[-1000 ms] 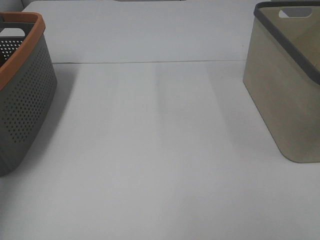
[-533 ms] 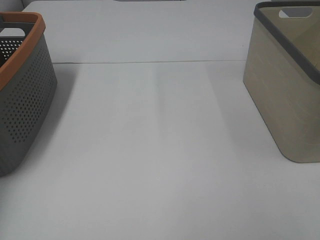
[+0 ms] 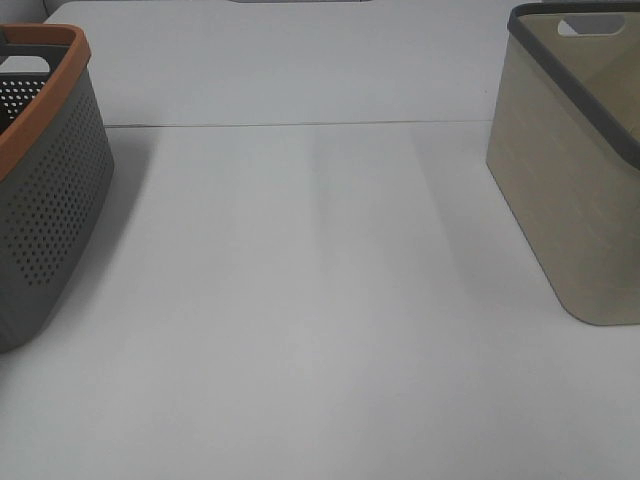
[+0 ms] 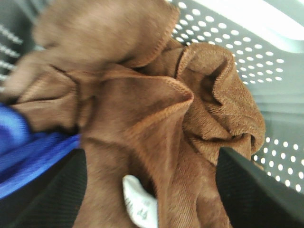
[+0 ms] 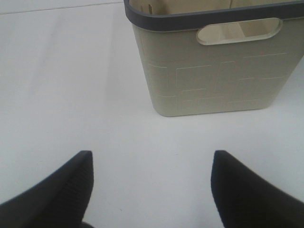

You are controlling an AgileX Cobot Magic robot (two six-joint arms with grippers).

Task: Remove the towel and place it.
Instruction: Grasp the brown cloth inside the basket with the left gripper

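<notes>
The dark brown towel (image 4: 156, 109) lies crumpled inside the grey perforated basket (image 4: 266, 71), with a white label (image 4: 140, 204) showing. My left gripper (image 4: 151, 159) is open, its two black fingers (image 4: 52, 190) on either side of the towel, close over it. My right gripper (image 5: 152, 159) is open and empty above the white table, facing the beige basket (image 5: 213, 66). Neither gripper shows in the exterior high view, and the towel is hidden there.
A blue cloth (image 4: 23, 147) lies beside the towel in the grey basket. In the exterior high view the grey basket with an orange rim (image 3: 45, 190) stands at the left and the beige basket with a grey rim (image 3: 575, 170) at the right, on the white table (image 3: 300, 300).
</notes>
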